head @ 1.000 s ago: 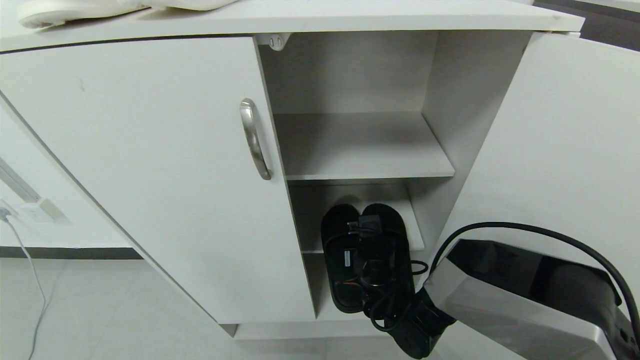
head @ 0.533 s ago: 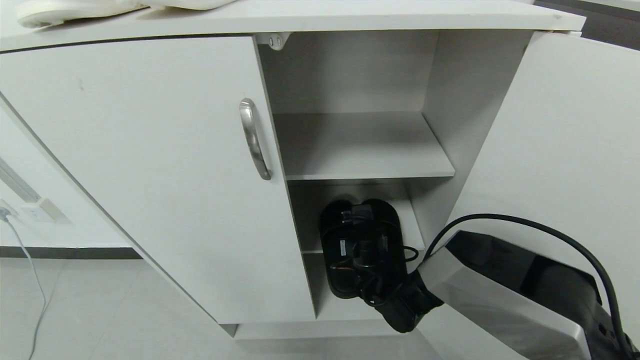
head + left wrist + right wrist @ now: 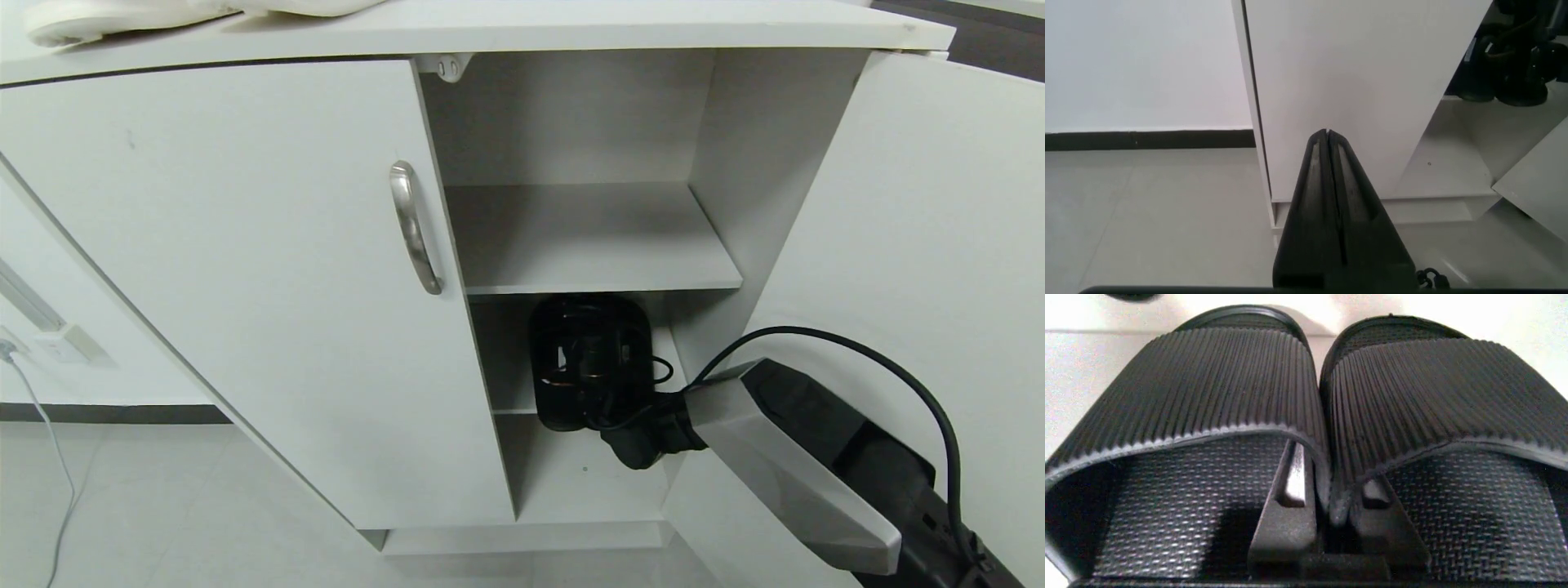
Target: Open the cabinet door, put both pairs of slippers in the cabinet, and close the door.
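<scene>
Pair of black slippers [image 3: 571, 327], pinched by the inner strap edges in the right gripper [image 3: 1333, 518], is shown partway onto the lower shelf [image 3: 508, 376] of the cabinet [image 3: 775, 163]; it should be pushed fully inward before release.

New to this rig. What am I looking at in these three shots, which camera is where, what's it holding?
It is a two-armed robot on wheels. The wide picture comes from a camera on its head, looking down at a white cabinet with its right door open and left door shut. The other two come from cameras on the wrists. The right gripper has its fingers closed on a pair of black slippers, held at the lower shelf inside. The left gripper is shut on nothing, low in front of the cabinet.
</scene>
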`<state>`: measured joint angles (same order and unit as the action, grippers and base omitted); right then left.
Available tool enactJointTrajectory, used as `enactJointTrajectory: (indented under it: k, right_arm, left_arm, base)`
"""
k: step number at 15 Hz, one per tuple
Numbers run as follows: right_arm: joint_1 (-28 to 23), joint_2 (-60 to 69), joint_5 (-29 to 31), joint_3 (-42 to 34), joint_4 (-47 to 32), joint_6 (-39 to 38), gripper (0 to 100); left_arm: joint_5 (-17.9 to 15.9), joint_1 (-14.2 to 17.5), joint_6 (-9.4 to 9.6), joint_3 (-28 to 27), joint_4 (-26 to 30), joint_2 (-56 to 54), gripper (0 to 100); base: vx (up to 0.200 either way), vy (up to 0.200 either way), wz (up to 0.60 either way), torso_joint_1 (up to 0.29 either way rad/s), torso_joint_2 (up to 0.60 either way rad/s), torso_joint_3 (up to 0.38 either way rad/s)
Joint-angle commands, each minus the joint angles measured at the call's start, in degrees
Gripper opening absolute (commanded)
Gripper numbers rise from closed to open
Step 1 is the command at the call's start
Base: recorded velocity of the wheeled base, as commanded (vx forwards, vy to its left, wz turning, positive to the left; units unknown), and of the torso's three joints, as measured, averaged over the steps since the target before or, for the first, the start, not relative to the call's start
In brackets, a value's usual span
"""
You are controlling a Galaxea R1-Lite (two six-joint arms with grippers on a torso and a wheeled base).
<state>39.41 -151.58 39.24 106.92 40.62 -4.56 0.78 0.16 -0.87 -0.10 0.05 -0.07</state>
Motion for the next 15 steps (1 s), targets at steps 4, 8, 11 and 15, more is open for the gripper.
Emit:
enactJointTrajectory:
  k: [4,8,11,15]
  right_arm:
    - [-1.36,-1.26,-0.66,2.85,-1.16,-0.8,0]
    - [-1.36,-1.7,-0.66,2.85,-1.24,-1.33,0]
    - [-1.27,-1.79,-0.66,2.59,-1.16,-1.51,100]
    - [-0.3,1.28,-0.66,-3.04,0.78,-1.51,100]
  left_arm:
    - [0.01,0.02,-0.01,0.01,-0.05,0.07,0]
    - [0.01,0.02,-0.01,0.01,-0.05,0.07,0]
    - [0.01,0.02,-0.01,0.01,0.04,0.07,0]
    - [0.01,0.02,-0.01,0.01,0.04,0.07,0]
  base:
    - [0.0,0.0,0.0,0.0,0.0,0.0]
    - [0.0,0.0,0.0,0.0,0.0,0.0]
    - [0.0,0.0,0.0,0.0,0.0,0.0]
    - [0.0,0.0,0.0,0.0,0.0,0.0]
